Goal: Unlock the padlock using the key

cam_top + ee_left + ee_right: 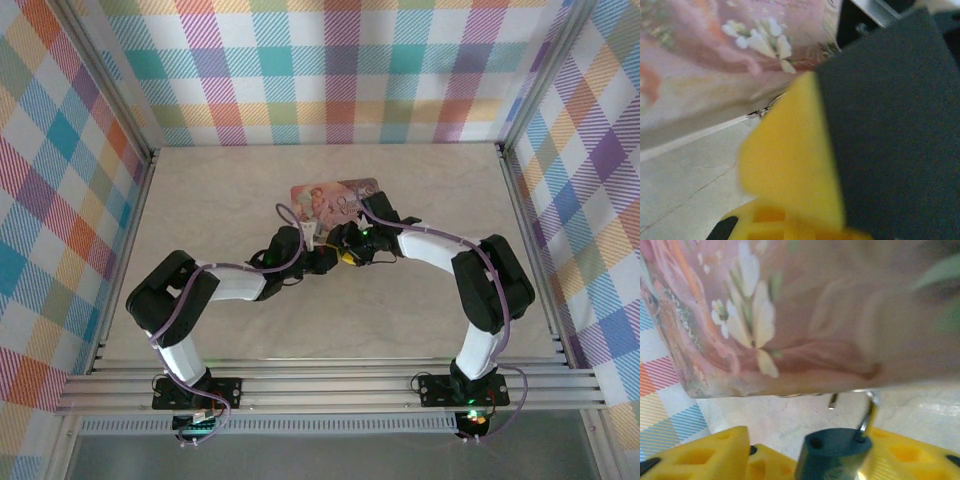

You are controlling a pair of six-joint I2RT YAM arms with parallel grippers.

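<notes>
While right gripper (807,440) stands parted | padlock (834,456) between its fingers (705,455); shackle (868,414) upward

A pink flower-printed box (805,315) stands just beyond the right claw (807,460) on a pale marbled table (790,415), with plaid walls (330,70) around.

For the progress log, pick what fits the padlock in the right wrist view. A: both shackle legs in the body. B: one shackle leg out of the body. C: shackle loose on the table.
B: on the padlock, the shackle enters the body on one side only; its other end is free and its hole empty.
</notes>
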